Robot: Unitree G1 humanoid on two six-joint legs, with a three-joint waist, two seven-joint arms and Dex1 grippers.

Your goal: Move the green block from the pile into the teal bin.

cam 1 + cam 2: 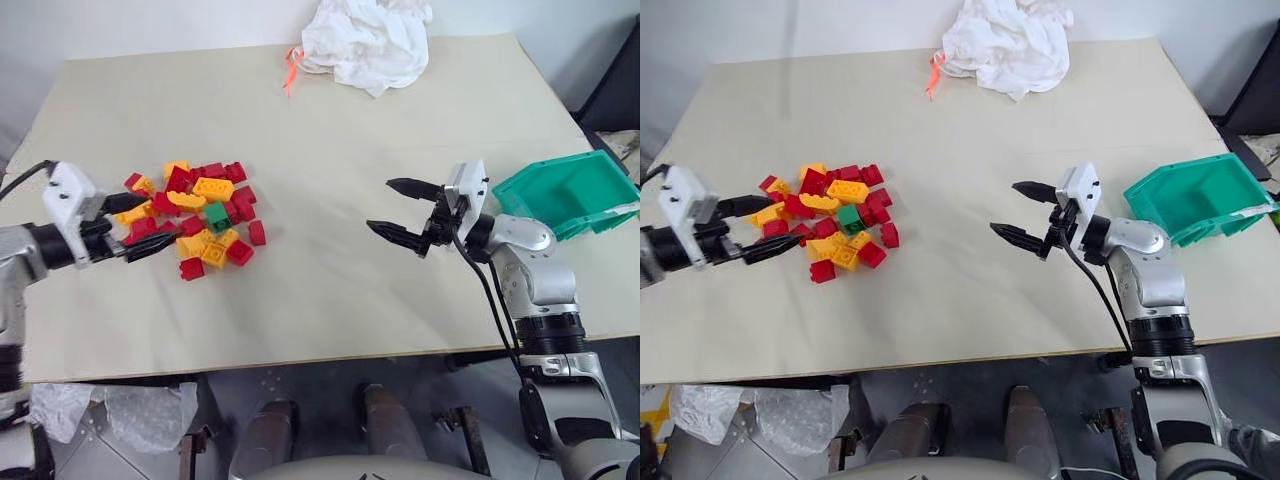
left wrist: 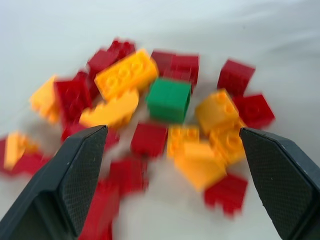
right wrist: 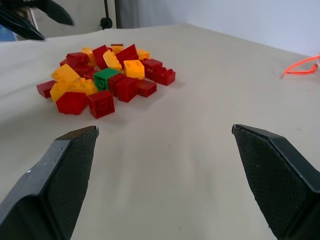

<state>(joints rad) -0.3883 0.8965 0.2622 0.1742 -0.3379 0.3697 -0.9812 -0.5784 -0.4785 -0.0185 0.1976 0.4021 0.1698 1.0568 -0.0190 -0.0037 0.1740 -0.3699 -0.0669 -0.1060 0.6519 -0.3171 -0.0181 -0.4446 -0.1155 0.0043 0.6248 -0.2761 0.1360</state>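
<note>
The green block [image 1: 217,216] lies in the middle of the pile [image 1: 190,218] of red and yellow-orange bricks on the left of the table, and it also shows in the left wrist view as the green block [image 2: 169,99]. My left gripper [image 1: 134,226] hovers open at the pile's left edge, nothing between its fingers [image 2: 75,175]. My right gripper [image 1: 398,212] stands open over the table's middle right, empty, its fingers pointing toward the pile [image 3: 105,75]. The teal bin [image 1: 572,192] sits at the right edge, behind the right arm.
A white cloth bundle [image 1: 368,42] with an orange string [image 1: 291,68] lies at the table's far edge. The beige table [image 1: 330,290] is bare between the pile and the right gripper. The bin overhangs the table's right edge.
</note>
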